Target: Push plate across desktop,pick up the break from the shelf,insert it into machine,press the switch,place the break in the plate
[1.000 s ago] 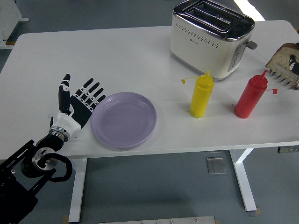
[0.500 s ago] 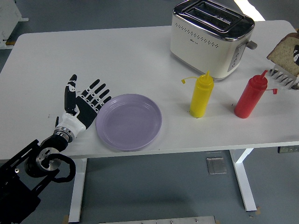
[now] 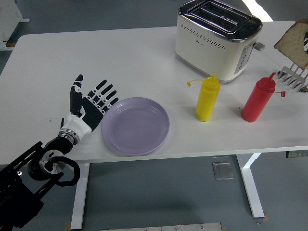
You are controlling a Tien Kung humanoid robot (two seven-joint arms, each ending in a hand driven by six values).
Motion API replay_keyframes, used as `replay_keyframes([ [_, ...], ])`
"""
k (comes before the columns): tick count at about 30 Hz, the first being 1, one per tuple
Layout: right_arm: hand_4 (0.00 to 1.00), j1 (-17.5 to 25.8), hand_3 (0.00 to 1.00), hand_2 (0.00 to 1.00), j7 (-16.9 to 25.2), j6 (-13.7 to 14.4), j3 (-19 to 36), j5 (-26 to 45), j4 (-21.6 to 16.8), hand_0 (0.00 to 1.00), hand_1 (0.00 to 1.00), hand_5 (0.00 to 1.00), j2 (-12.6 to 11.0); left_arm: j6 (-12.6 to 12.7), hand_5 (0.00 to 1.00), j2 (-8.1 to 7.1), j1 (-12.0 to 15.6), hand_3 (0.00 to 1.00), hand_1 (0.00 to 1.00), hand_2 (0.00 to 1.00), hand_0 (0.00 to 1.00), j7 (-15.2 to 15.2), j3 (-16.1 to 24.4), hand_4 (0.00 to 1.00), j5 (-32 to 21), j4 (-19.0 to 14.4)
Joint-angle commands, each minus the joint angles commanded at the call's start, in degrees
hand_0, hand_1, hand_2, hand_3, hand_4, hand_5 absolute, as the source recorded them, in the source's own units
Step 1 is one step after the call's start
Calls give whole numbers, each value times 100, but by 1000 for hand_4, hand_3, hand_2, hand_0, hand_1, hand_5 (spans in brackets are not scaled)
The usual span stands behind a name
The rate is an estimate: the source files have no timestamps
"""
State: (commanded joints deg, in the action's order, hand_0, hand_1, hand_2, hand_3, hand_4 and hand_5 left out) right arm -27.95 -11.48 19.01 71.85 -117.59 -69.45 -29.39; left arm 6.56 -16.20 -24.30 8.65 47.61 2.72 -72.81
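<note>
**A:** Item one, the plate (image 3: 135, 125): what has changed?

**B:** Lilac plate, on the white tabletop (image 3: 96, 57) near its front edge. Over the last second it has slid to the right, toward the yellow bottle (image 3: 208, 98); a clear gap remains between them. Pushing step judged under way, not finished.

**A:** Item two, the left robot hand (image 3: 90, 107)?

**B:** Fingers straight and spread, thumb upright, palm turned up. Fingertips sit at the plate's left rim, touching or nearly so. Holds nothing. It has travelled right along with the plate.

**A:** Item three, the bread (image 3: 294, 44)?

**B:** One slice, at the right edge of view, now lifted clear above the rack (image 3: 294, 78) beside the red bottle (image 3: 258, 98); a second ago it sat lower, on the rack. A dark part overlaps it, likely the right robot hand, but the grip cannot be made out.

**A:** Item four, the toaster (image 3: 217, 36)?

**B:** Cream, at the far side, slots empty, lever side facing the bread. Insertion judged next.
</note>
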Motion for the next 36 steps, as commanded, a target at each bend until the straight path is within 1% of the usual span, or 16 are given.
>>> replay_keyframes([
  [10,434,-129,511,453,-127,-185,40,30,-539,246,355,2,-149,9,998,12,-131,722,776,720,845,-8,-62,798,-15,-17],
  [14,434,-148,511,453,-168,-236,47,75,-717,246,355,2,-192,11,998,7,-141,722,776,720,845,-12,-19,798,-9,-47],
  [18,431,-181,511,453,-220,-309,37,137,-955,242,350,2,-247,25,998,-19,-112,722,776,720,845,-19,116,797,21,-156],
  [22,431,-306,509,452,-254,-373,-15,228,-1088,239,349,2,-283,37,998,-96,4,722,775,719,845,-44,389,796,68,-346],
  [26,431,-544,509,452,-309,-512,-145,483,-1171,239,349,2,-339,30,998,-245,259,722,775,719,845,-128,828,796,-34,-638],
  [30,430,-802,509,452,-369,-630,-314,767,-1206,234,348,2,-404,8,998,-355,506,722,770,719,842,-232,1272,793,-243,-840],
  [36,432,-1250,508,451,-449,-756,-648,1059,-1242,232,346,2,-466,0,998,-457,803,722,769,719,841,-288,1827,793,-301,-890],
])
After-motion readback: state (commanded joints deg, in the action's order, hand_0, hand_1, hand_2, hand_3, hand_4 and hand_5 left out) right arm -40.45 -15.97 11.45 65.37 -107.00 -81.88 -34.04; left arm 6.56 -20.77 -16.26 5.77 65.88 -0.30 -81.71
